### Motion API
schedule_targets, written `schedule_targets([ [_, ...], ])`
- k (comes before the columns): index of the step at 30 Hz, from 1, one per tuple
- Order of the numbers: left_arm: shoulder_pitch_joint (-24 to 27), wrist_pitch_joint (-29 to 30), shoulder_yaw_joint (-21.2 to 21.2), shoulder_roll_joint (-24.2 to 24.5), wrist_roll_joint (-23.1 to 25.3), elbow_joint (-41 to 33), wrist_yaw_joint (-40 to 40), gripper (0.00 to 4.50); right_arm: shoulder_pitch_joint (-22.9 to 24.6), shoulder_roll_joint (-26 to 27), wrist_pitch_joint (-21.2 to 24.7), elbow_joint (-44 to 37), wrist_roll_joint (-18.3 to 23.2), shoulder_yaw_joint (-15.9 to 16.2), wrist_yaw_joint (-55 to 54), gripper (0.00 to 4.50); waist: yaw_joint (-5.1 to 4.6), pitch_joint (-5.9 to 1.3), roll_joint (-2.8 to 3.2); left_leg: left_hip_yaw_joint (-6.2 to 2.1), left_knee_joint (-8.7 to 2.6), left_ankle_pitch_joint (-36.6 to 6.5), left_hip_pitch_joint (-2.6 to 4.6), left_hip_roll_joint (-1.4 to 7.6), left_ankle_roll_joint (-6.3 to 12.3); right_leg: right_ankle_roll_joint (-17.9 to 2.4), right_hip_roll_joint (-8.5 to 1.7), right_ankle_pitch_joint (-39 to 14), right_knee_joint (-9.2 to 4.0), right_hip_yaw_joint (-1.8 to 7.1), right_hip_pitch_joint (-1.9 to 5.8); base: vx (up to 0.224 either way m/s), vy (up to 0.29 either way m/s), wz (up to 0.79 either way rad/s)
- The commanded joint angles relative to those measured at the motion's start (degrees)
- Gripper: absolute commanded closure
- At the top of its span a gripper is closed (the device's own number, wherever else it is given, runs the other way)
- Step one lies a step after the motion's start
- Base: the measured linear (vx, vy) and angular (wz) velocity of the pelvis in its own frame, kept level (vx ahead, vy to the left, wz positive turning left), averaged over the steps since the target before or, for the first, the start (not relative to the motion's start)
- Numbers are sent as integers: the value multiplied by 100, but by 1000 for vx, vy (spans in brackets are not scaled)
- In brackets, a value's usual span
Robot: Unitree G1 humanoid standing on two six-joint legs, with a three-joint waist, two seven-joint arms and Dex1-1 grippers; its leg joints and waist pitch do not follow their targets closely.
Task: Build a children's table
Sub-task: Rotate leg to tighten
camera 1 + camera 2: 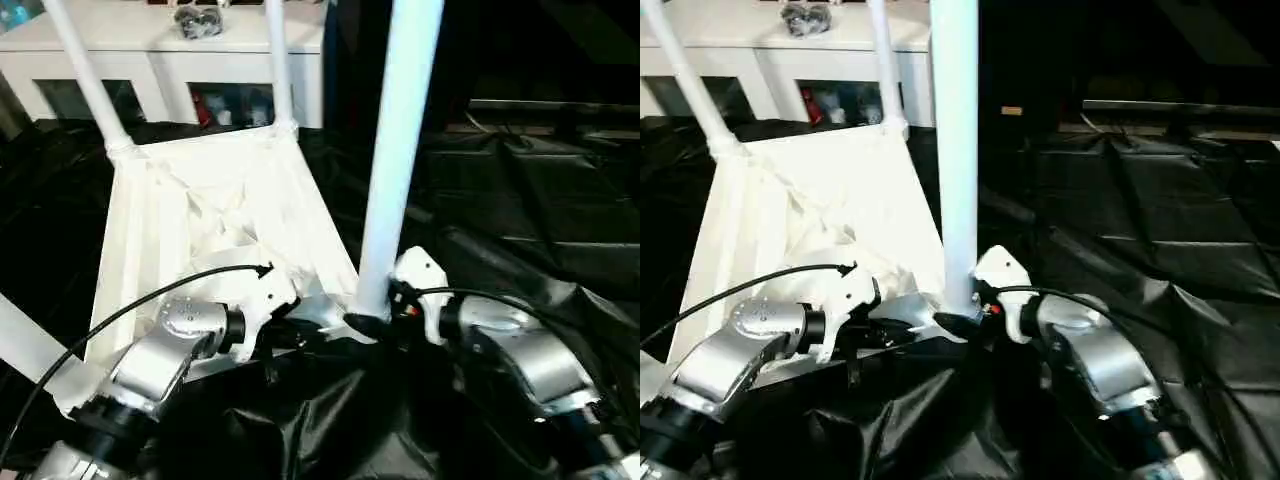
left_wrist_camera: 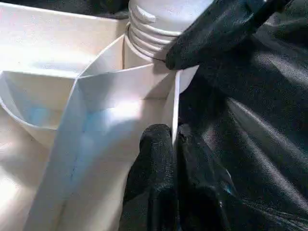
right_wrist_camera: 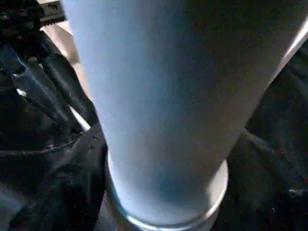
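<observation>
The left gripper (image 2: pixel 174 144) has its two black fingers (image 2: pixel 154 163) pinched on the thin side wall of the tabletop (image 1: pixel 200 215), one finger inside the rim and one outside, just short of the corner socket. The right gripper (image 1: pixel 368 322) sits at that same corner, its fingers (image 2: pixel 216 33) clamped round the base of the near leg (image 1: pixel 398 150), directly above the socket; one fingertip touches the leg's ribbed end where it enters the socket. The two grippers are very near each other, with little free room between them along the tabletop's near edge. The tabletop lies upside down on black sheeting (image 1: pixel 520 210), ribbed underside up. Beyond the fingers, at the far edge, two more legs stand in their sockets: the far left leg (image 1: pixel 85 75) leaning outward and the far right leg (image 1: pixel 279 65) nearly upright. A fourth white tube (image 1: pixel 25 345) shows beside the left forearm. The sheeting is rumpled beside the right arm. A white cabinet (image 1: pixel 160 50) stands behind the far edge.
</observation>
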Motion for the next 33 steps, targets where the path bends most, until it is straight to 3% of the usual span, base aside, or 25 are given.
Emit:
schedule_targets([
  [1,-19,-32,-106,-8,29,212,-85,450,-152,42,-107,97,-107,67,-26,121,13,-274,-117,-237,-461,-718,48,585,299,-1495,-620,-473,-457,331,128,0,0,0],
  [5,-94,88,-96,7,61,275,-37,450,-226,137,-244,348,-125,38,-79,156,7,-271,-141,-238,-472,-791,52,593,261,-1478,-629,-620,-468,333,119,0,0,0],
  [9,-165,238,-119,-67,160,364,151,450,-343,424,-394,839,-156,-181,-503,175,-20,-267,-92,-248,-485,-853,37,587,179,-1518,-634,-602,-464,334,108,0,0,0],
  [13,-407,404,-51,-548,342,662,859,450,-439,909,-424,1354,-171,-486,-1342,176,-59,-273,-95,-257,-511,-1064,79,594,-13,-1570,-623,-591,-476,336,103,0,0,0],
  [15,-521,443,-18,-742,405,806,1143,450,-456,1050,-413,1473,-178,-535,-1549,176,-48,-278,-105,-248,-500,-1033,76,587,-6,-1554,-631,-540,-480,342,114,0,0,0],
  [16,-622,472,3,-920,470,935,1400,450,-472,1182,-432,1587,-220,-551,-1757,176,-54,-288,-61,-253,-498,-1000,64,586,-12,-1544,-623,-338,-476,344,127,0,0,0],
  [17,-622,472,3,-920,470,935,1400,450,-472,1182,-432,1587,-220,-551,-1757,176,-57,-295,-71,-245,-493,-949,64,581,0,-1549,-620,-263,-468,346,125,0,0,0],
  [18,-769,489,28,-1215,568,1130,1821,450,-511,1386,-428,1751,-323,-541,-2119,176,-41,-294,21,-254,-486,-926,65,578,-19,-1557,-635,-210,-460,345,119,0,0,0],
  [19,-943,477,17,-1587,677,1352,2273,450,-549,1637,-467,1907,-489,-424,-2465,176,-67,-289,-13,-248,-488,-966,77,580,-45,-1582,-621,-185,-478,347,110,0,0,0],
  [21,-1029,397,-34,-1772,739,1456,2395,450,-546,1763,-550,1927,-572,-297,-2431,176,-37,-291,-44,-238,-482,-1020,78,569,-24,-1548,-636,-342,-505,350,130,0,0,0],
  [22,-1079,290,-94,-1878,782,1505,2395,450,-513,1815,-629,1864,-548,-241,-2276,141,-15,-296,-14,-246,-482,-1054,65,578,4,-1483,-655,-459,-518,354,144,0,0,0],
  [24,-1086,208,-127,-1880,803,1500,2352,450,-503,1811,-638,1820,-478,-289,-2205,106,6,-307,-23,-252,-489,-971,60,588,80,-1413,-642,-363,-512,352,142,0,0,0],
  [26,-1076,120,-149,-1834,788,1460,2224,450,-517,1767,-608,1776,-331,-422,-2065,104,15,-302,-14,-257,-502,-997,54,597,128,-1392,-645,-391,-512,341,136,0,0,0],
  [30,-951,-87,-148,-1541,655,1219,1727,450,-545,1391,-633,1552,-264,-417,-1522,58,10,-298,-22,-263,-517,-1157,54,603,118,-1363,-644,-620,-530,341,135,0,0,0],
  [33,-803,-254,-145,-1249,539,962,1171,450,-492,945,-679,1236,-245,-266,-840,38,16,-321,-64,-250,-486,-749,22,600,281,-1400,-642,-62,-478,333,152,0,0,0],
])
